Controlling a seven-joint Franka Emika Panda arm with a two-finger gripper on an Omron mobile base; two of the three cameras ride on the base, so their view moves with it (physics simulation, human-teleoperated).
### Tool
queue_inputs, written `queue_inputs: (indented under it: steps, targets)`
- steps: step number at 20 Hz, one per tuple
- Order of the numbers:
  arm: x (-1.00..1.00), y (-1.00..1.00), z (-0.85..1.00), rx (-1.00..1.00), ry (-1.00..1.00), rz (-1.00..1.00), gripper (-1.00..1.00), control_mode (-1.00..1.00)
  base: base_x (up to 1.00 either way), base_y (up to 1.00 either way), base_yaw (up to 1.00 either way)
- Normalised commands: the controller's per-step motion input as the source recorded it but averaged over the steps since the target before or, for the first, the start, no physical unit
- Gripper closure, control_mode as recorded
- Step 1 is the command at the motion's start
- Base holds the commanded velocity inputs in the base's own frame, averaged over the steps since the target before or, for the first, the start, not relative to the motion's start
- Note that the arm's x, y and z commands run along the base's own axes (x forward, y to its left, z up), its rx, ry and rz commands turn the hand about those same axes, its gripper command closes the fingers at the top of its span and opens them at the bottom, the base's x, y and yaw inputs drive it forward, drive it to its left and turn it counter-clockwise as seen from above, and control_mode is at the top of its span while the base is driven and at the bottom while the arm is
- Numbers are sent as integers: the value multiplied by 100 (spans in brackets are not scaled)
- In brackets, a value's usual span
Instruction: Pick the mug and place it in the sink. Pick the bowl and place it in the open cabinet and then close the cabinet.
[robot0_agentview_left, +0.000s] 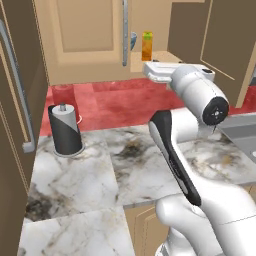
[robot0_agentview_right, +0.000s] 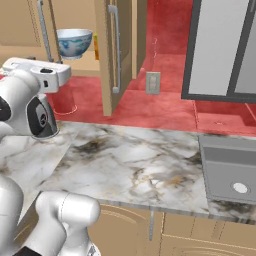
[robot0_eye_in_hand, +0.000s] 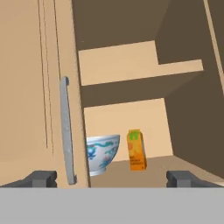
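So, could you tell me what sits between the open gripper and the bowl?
In the hand view, the left cabinet door's edge, with its grey handle, partly separates gripper from bowl.

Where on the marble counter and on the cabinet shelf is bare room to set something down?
The marble counter is bare between the black paper-towel holder and the grey sink. The cabinet shelf is crowded left, by the blue-patterned white bowl and orange carton; its right is free.

I see a paper towel roll upright on the marble bench; well behind it, an orange carton.
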Motion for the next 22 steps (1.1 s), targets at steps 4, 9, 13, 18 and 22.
queue_inputs:
  steps: [4,9,13,18,22]
  targets:
    - [-40,0,0,0,-2,0,-100,-100,0,0,0]
    - [-37,0,28,1,7,-1,-100,-100,0,0,0]
    - [-48,0,22,0,21,-3,-100,-100,0,0,0]
    - [-41,0,20,1,19,0,-100,-100,0,0,0]
    - [-32,0,22,0,17,0,-100,-100,0,0,0]
